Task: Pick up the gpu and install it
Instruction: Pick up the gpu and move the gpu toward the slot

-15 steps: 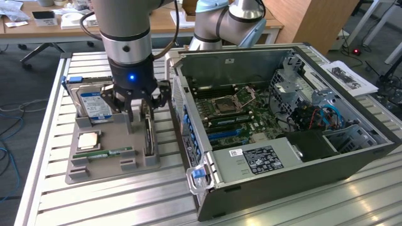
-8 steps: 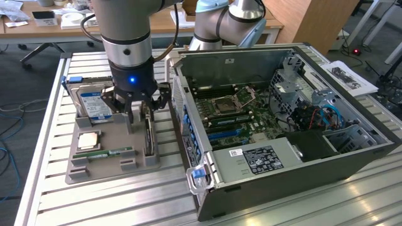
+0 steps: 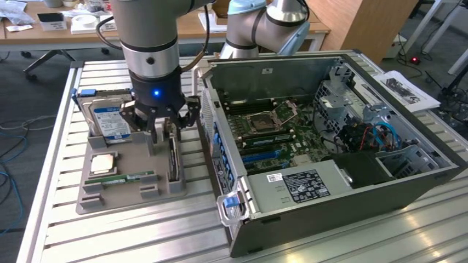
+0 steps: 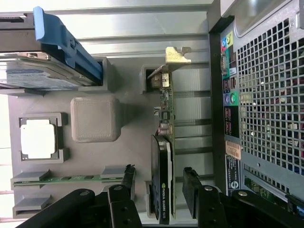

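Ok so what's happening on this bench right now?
A robot arm's tool hangs open over the gpu, with one finger on each side of the card and not gripping it. The gpu stands on edge in a slot of the grey holder, which also carries a hard drive, a processor chip and a memory stick. The open computer case sits on the exterior view's right. The gpu is not yet installed.

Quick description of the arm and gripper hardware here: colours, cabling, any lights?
Arm: silver-grey cylindrical links, a pale blue joint cap, and a black cable looping alongside. The black wrist section carries a glowing blue light. Gripper: black, with linkage-style fingers showing round pivot bolts.
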Motion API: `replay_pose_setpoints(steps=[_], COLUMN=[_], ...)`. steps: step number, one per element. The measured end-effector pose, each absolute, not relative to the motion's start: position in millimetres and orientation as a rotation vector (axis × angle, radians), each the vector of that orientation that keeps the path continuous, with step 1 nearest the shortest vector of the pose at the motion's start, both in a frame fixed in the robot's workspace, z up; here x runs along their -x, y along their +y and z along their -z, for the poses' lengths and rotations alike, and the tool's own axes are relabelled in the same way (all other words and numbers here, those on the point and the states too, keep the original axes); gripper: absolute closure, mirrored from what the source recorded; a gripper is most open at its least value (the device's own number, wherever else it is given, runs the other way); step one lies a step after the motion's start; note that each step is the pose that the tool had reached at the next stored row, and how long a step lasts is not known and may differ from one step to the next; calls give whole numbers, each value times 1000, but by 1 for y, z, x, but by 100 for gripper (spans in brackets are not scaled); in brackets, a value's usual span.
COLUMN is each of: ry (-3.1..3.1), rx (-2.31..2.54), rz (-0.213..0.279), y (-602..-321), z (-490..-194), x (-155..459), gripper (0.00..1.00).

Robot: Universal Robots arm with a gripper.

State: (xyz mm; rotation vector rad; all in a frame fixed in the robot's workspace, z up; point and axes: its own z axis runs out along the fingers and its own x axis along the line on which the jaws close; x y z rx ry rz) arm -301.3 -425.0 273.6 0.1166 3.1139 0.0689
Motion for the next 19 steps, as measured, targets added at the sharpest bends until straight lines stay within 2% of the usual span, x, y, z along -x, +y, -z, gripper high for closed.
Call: replay_pose_setpoints(steps=[8, 19], ry=[3114, 3114], rx=[-117, -117], rz=[-69, -69], y=[-425, -425], z=[-272, -254], x=[297, 296], gripper=[47, 47])
